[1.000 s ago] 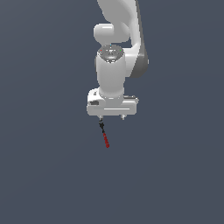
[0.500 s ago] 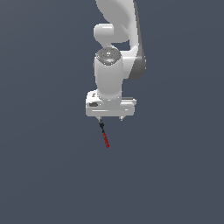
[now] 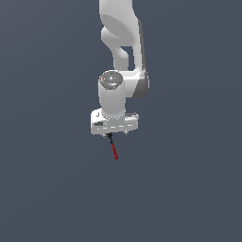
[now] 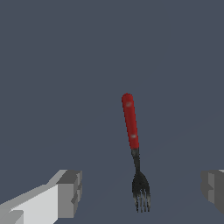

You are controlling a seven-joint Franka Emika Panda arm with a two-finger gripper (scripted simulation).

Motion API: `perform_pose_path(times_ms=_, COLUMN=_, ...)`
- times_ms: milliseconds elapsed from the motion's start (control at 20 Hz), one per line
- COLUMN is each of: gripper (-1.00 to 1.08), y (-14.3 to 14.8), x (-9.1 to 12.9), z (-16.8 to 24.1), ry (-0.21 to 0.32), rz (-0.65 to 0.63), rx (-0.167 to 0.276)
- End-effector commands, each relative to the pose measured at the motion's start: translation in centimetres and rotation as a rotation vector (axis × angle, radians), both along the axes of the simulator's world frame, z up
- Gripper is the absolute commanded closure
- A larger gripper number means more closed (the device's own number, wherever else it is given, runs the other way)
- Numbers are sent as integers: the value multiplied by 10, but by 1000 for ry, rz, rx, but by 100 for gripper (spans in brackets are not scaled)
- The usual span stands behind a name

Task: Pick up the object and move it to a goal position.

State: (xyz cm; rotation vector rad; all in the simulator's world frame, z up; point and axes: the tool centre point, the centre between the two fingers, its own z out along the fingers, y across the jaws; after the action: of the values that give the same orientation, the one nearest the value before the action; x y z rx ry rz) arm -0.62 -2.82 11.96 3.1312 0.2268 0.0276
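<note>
The object [image 4: 131,120] is a small fork with a red handle and black tines, lying on the dark grey floor. In the exterior view the object [image 3: 114,151] shows as a short red rod with its black end just under the hand. My gripper [image 3: 116,135] hangs right above that black end, open. In the wrist view the gripper [image 4: 141,192] has its grey fingertips [image 4: 70,192] far apart on either side of the tines, touching nothing. The red handle points away from the fingers.
A flat dark grey floor [image 3: 189,189] surrounds the fork. The white arm [image 3: 120,42] rises straight above the hand.
The hand has come down a little toward the fork's black end. The fork has not moved.
</note>
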Motion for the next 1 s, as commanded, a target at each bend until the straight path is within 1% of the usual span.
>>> perform_pose_path(times_ms=0, gripper=-92, y=-7, x=-4, z=-19, ry=6, rz=42, rx=-2)
perform_pose_path(times_ms=200, gripper=-92, y=-14, x=-10, z=-42, ry=12, rz=93, rx=-2)
perform_pose_path(times_ms=400, gripper=-92, y=-18, x=-14, z=-57, ry=16, rz=126, rx=-1)
perform_pose_path(times_ms=950, gripper=-92, y=-20, x=-16, z=-71, ry=18, rz=137, rx=0)
